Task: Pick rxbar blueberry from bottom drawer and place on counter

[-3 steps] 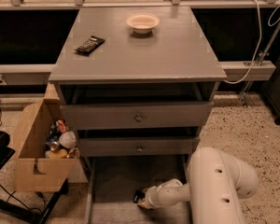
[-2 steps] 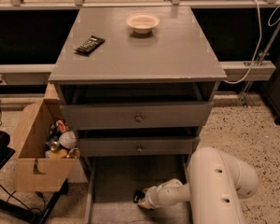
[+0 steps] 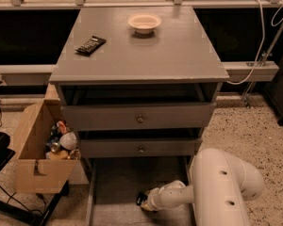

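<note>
The fingers sit at the dark tip of the gripper (image 3: 144, 202), and I cannot tell whether they are spread or pinching; that tip is low in front of the desk (image 3: 151, 58), inside the drawer (image 3: 114, 182) pulled out at the desk's foot; the arm (image 3: 221, 187) reaches in from the desk's right front corner, lying nearly level, most likely because the tray is shallow and the two drawers above overhang its back. A small dark shape at the tip is probably the bar (image 3: 140, 198); it lies toward the front of the drawer, below the desk's front edge and near the middle of its width; too little of it shows to say which way its long axis runs. On the desk's top, toward the left rear, lies a black wrapper (image 3: 90, 45), flat, its long axis running diagonally from near-left to far-right; since the task draws from the drawer, I judge it a different item. A bowl (image 3: 144, 22) stands at the desk's rear centre; a box (image 3: 35, 159) of oddments stands against the desk's left side.
</note>
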Available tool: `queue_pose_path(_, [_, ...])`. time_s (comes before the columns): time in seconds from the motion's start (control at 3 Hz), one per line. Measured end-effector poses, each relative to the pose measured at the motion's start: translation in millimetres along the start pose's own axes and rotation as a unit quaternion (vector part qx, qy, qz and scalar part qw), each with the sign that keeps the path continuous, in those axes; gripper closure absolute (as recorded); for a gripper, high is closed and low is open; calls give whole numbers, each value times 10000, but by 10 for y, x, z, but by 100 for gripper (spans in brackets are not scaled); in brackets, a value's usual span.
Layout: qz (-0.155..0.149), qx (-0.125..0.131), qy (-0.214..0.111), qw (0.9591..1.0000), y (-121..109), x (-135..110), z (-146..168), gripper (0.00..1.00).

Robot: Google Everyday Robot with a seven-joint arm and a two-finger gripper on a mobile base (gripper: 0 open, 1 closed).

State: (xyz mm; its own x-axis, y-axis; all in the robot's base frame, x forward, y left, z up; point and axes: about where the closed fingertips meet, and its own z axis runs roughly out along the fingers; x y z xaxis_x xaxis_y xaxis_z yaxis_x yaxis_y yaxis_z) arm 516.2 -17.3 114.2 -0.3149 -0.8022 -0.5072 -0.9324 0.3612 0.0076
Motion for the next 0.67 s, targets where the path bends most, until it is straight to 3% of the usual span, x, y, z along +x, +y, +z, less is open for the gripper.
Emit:
queue_pose_path(0.33, [-14, 10, -210, 9998, -32, -329, -548, 100])
queue_pose_path(0.67, [-90, 71, -463, 9989, -163, -744, -1311, 100])
